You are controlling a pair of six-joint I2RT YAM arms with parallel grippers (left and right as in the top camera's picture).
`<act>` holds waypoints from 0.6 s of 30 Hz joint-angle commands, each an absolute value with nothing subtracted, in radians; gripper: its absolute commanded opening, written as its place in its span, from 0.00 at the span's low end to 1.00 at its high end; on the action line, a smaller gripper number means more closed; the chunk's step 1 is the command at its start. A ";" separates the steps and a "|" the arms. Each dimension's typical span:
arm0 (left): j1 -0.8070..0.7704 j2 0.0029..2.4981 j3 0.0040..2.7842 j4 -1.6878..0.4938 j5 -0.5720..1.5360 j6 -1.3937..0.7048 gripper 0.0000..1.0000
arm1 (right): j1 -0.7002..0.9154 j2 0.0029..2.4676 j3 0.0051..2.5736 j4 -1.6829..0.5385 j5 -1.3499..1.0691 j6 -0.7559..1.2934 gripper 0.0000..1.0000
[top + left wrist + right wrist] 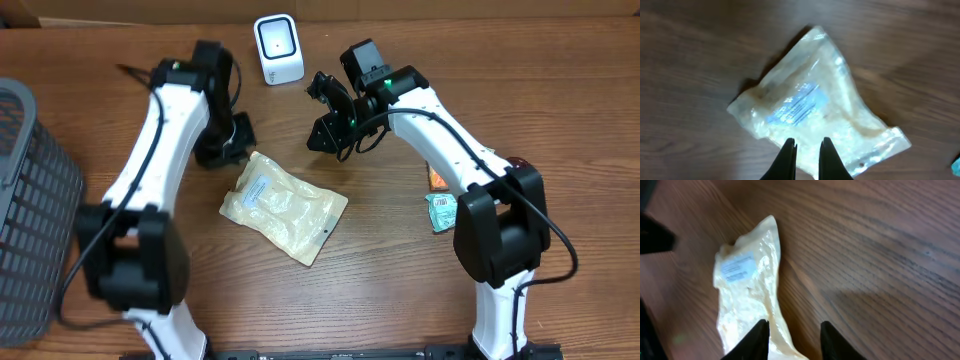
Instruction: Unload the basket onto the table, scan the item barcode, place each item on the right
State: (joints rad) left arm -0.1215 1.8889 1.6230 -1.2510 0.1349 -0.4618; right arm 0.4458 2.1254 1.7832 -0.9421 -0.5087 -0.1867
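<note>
While clear cream-filled plastic pouch [283, 207] lies on worktop [400, 295], label [262, 187] up: left tool [808, 144] clenched empty at its 10 o'clock, right tool [793, 326] released at 1 o'clock. Risk: slick film slips from pinch, label creases, white box scanner [278, 48] misreads.

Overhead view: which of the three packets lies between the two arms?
The large pale pouch with a white label, mid-table. The small green packet and the orange packet lie at the right, beside the right arm's forearm.

Brown wood-grain table [400, 300] w/ soft sheen, dark mesh basket [30, 200] at L edge (partly cropped)
</note>
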 commanded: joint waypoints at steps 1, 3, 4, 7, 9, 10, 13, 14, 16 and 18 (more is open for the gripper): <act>-0.099 1.697 1.489 -1.200 0.129 -0.472 0.05 | 0.446 2.172 1.779 -0.929 -0.505 -0.192 0.33; -0.086 1.646 1.401 -1.152 0.151 -0.472 0.04 | 0.448 2.188 1.779 -0.915 -0.506 -0.192 0.33; -0.077 1.627 1.354 -1.126 0.165 -0.473 0.04 | 0.451 2.194 1.779 -0.907 -0.506 -0.192 0.33; -0.044 1.615 1.246 -1.058 0.221 -0.474 0.05 | 0.460 2.220 1.779 -0.895 -0.537 -0.221 0.33; -0.025 1.616 1.182 -1.002 0.259 -0.479 0.04 | 0.468 2.236 1.779 -0.895 -0.552 -0.240 0.34; -0.017 1.616 1.153 -0.973 0.265 -0.480 0.05 | 0.472 2.244 1.778 -0.895 -0.551 -0.241 0.34; -0.010 1.616 1.095 -0.911 0.263 -0.487 0.05 | 0.483 2.262 1.778 -0.896 -0.584 -0.262 0.34; -0.010 1.616 1.083 -0.898 0.263 -0.487 0.04 | 0.487 2.265 1.778 -0.899 -0.609 -0.281 0.36; -0.010 1.616 1.058 -0.879 0.263 -0.495 0.04 | 0.497 2.276 1.778 -0.903 -0.648 -0.305 0.39; -0.010 1.616 1.034 -0.860 0.265 -0.504 0.05 | 0.508 2.286 1.778 -0.905 -0.649 -0.308 0.41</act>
